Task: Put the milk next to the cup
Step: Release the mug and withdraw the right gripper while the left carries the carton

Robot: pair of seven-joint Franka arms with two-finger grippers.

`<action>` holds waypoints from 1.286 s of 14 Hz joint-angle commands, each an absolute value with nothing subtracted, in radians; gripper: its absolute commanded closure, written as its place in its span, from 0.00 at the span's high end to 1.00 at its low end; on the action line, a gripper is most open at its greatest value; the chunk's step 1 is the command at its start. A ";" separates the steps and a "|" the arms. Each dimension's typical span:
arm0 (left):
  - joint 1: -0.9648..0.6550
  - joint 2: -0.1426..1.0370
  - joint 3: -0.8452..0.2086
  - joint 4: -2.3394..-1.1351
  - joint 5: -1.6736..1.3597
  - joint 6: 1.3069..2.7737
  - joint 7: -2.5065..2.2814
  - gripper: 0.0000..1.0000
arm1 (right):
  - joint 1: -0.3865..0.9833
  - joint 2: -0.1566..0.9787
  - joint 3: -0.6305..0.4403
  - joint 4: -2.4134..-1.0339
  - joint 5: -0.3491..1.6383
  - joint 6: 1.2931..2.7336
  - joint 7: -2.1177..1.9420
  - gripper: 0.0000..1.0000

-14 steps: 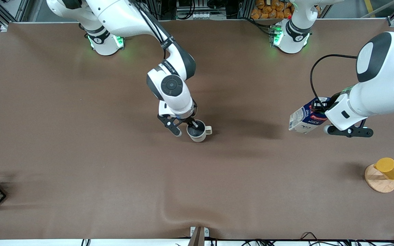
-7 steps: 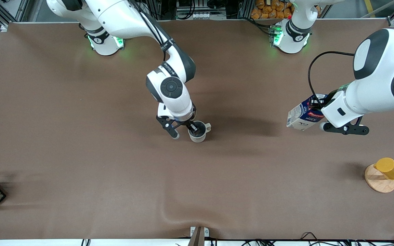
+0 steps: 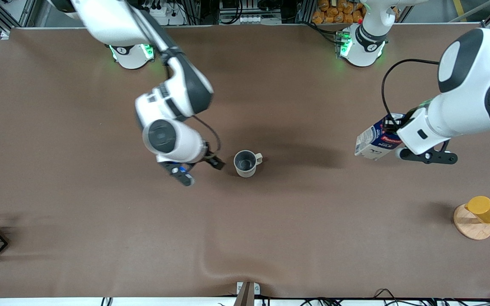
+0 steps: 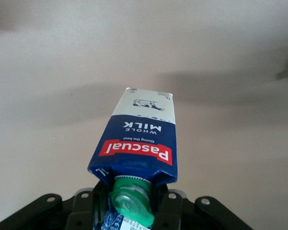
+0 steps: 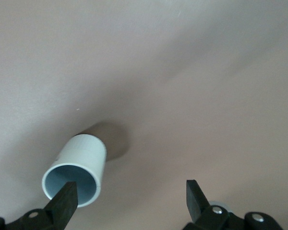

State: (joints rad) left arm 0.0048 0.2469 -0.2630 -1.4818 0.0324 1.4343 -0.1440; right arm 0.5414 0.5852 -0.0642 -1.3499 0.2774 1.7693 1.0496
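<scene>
**Right gripper off the cup; milk carried tilted over the table**

Since the earlier frame, we note the right gripper (image 3: 198,171) has left the cup (image 3: 246,163) and now hangs over bare table at the cup's 9 o'clock in the front view, its fingers spread with nothing between them. The cup stands upright where it was, mid-table, its loop handle toward 3 o'clock. The left gripper (image 3: 398,135) has carried the milk (image 3: 374,142) slightly toward the cup.

The left gripper is clamped on the milk's gabled top. The carton is tilted, its long axis running from the capped end in the fingers to the white base, which points toward 9 o'clock in the front view, at the cup; the two are well apart. In the left wrist view we record the milk (image 4: 141,136) as a box of printed card: dark-blue upper part, red band, white base, round ribbed green cap.

The cup is smooth cream ceramic, grey inside. The table (image 3: 100,238) has a matte brown covering.
</scene>
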 commanded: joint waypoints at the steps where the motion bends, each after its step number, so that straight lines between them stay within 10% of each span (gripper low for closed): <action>1: 0.012 0.216 -0.326 -1.479 0.035 1.398 -0.218 0.24 | 0.454 0.520 -0.058 -1.382 0.281 1.724 0.892 1.00; 18: -0.369 0.513 -0.437 -1.392 -0.081 1.686 -0.928 0.24 | -0.035 0.400 -0.061 -1.385 0.069 1.598 -0.086 1.00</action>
